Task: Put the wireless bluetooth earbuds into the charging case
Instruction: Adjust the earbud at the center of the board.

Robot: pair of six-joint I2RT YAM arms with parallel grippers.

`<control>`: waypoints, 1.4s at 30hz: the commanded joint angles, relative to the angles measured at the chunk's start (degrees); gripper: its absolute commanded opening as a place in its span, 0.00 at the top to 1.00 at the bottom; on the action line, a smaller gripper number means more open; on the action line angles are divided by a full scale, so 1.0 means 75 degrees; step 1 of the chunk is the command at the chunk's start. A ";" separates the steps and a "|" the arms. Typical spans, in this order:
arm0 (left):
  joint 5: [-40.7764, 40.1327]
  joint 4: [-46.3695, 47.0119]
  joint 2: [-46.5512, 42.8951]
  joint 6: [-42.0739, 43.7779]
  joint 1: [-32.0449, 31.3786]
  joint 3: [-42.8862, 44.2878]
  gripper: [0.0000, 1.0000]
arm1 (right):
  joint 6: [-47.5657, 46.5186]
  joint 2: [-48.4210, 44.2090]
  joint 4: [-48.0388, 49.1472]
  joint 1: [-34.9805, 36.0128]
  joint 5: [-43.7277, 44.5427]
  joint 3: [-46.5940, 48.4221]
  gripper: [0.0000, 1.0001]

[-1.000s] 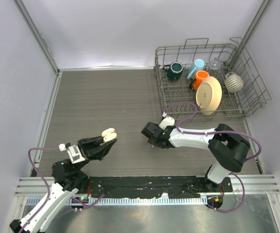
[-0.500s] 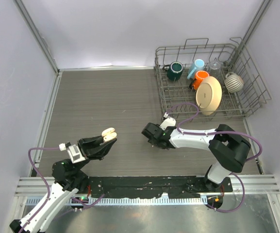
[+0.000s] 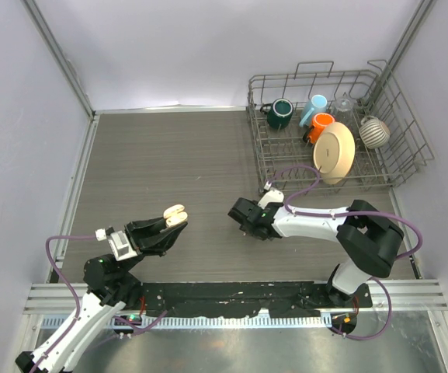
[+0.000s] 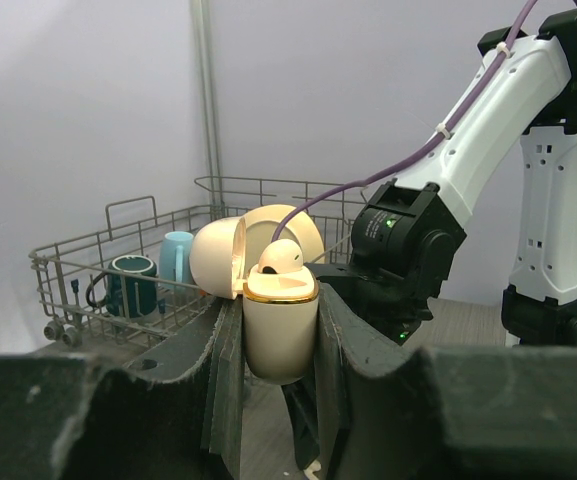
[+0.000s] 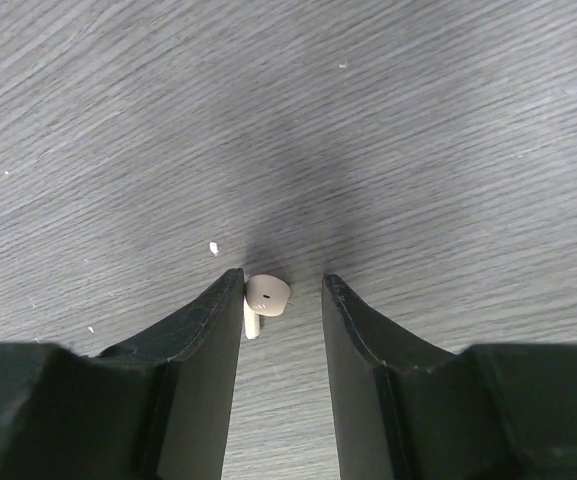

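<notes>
Barely budged: right gripper [image 5: 281, 285] crept a hair away from the cream egg-shaped charging case [image 4: 280, 345] clamped in the left gripper [image 4: 278, 310], jaws apart around a tiny white plastic earbud [image 5: 266, 296] right of that case, crowding one jaw, so closing might flick it out.

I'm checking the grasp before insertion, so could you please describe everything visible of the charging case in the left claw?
The charging case is a small, rounded cream shell, seemingly glossy plastic, with a gold band round its mouth. It stands upright, pinched at its sides by the dark fingers of the left claw. Its domed lid is swung open to the left in the wrist view. One white earbud sits in the mouth, its head above the rim.
</notes>
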 commanded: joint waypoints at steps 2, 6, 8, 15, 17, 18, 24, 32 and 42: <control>-0.0001 0.0228 -0.0405 0.0079 -0.0003 -0.0375 1.00 | 0.0210 0.0380 -0.1858 0.0053 -0.0321 -0.0418 0.57; -0.0048 0.0205 -0.0405 0.0103 -0.0003 -0.0375 1.00 | 0.0234 0.0251 -0.1824 0.0053 -0.0345 -0.0441 0.57; -0.0048 0.0182 -0.0394 0.0149 -0.0003 -0.0374 1.00 | 0.0176 0.0251 -0.1812 0.0053 -0.0345 -0.0383 0.57; -0.0037 0.0100 -0.0405 0.0138 -0.0003 -0.0375 1.00 | 0.0093 0.0544 -0.1672 0.0053 -0.0555 -0.0184 0.56; -0.0048 0.0100 -0.0405 0.0161 -0.0003 -0.0375 1.00 | 0.0175 0.0591 -0.1648 0.0053 -0.0614 -0.0114 0.57; -0.0048 0.0100 -0.0394 0.0161 -0.0003 -0.0375 1.00 | 0.0210 0.0660 -0.1671 0.0064 -0.0707 -0.0078 0.56; -0.0072 0.0041 -0.0405 0.0150 -0.0003 -0.0375 1.00 | 0.0667 0.0919 -0.1601 0.0053 -0.1258 -0.0008 0.56; -0.0142 -0.0263 -0.0394 0.0185 -0.0003 -0.0374 1.00 | 0.0996 0.0778 -0.1425 0.0053 -0.1692 -0.0125 0.56; -0.0212 -0.0346 -0.0394 0.0208 -0.0003 -0.0375 1.00 | 0.1183 0.0591 -0.1835 0.0076 -0.1763 0.0238 0.56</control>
